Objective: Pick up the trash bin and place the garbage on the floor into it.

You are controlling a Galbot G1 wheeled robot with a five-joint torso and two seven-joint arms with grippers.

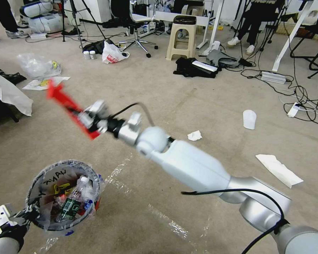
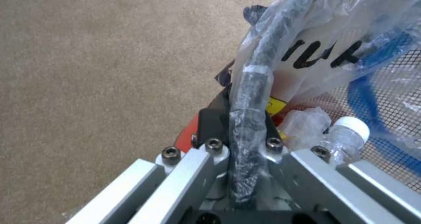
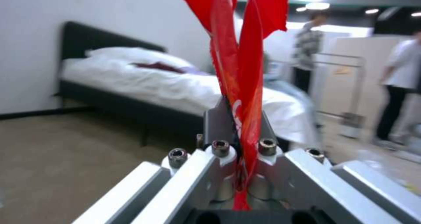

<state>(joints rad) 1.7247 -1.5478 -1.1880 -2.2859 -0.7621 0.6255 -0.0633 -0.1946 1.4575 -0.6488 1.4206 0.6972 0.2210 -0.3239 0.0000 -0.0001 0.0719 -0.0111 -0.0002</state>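
Right hand (image 1: 82, 118) pinches a red wrapper (image 1: 65, 100), beyond the trash bin (image 1: 62, 195).

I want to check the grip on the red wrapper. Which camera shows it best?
The right wrist view: the red wrapper is pinched between the right claw's shut fingers. The head view shows the wrapper whole, held aloft beyond the trash bin.

The red wrapper (image 1: 65, 102) streaked with blur beyond the right gripper (image 1: 84, 118); its print was unreadable, and its top ran off the right wrist view's edge. The bag (image 2: 307, 36) wrapped the bin (image 2: 188, 136) rim inside the left gripper (image 2: 245, 118), hiding it. The bag's black writing (image 2: 320, 54) was folded and incomplete. The left gripper (image 1: 23, 215) was cut by the head view's edge.
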